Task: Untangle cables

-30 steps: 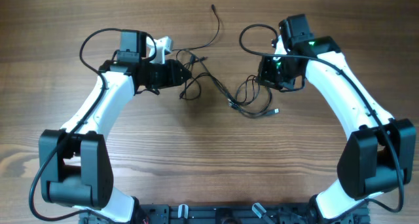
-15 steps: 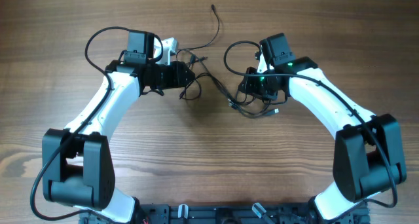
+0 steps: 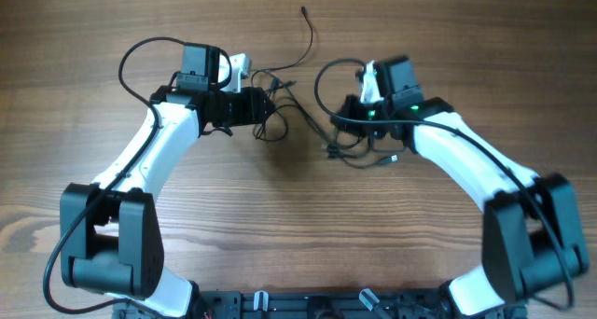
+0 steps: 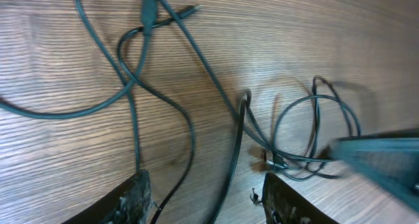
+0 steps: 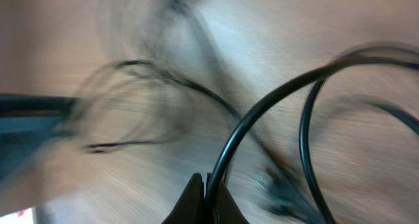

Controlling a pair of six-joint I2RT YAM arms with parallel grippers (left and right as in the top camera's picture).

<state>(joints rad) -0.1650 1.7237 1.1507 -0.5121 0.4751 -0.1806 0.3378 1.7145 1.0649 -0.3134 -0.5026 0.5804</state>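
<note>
Right gripper point(image 5: 205, 179) was pinched shut on cables point(image 4: 65, 114); left gripper point(image 4: 206, 188) gaped, empty. Cords looked limp, light; grab near plugs point(image 4: 148, 13).

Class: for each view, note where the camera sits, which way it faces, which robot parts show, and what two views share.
Overhead: above the table, facing straight down; left arm, right arm, cables.
Left wrist: on the left arm, facing low across the wood at cables; left gripper open at bottom edge.
Right wrist: on the right arm, close over the wood, blurred; right gripper pinching a cable.
Shared: overhead and left wrist both show the cable loops between the grippers.
</note>
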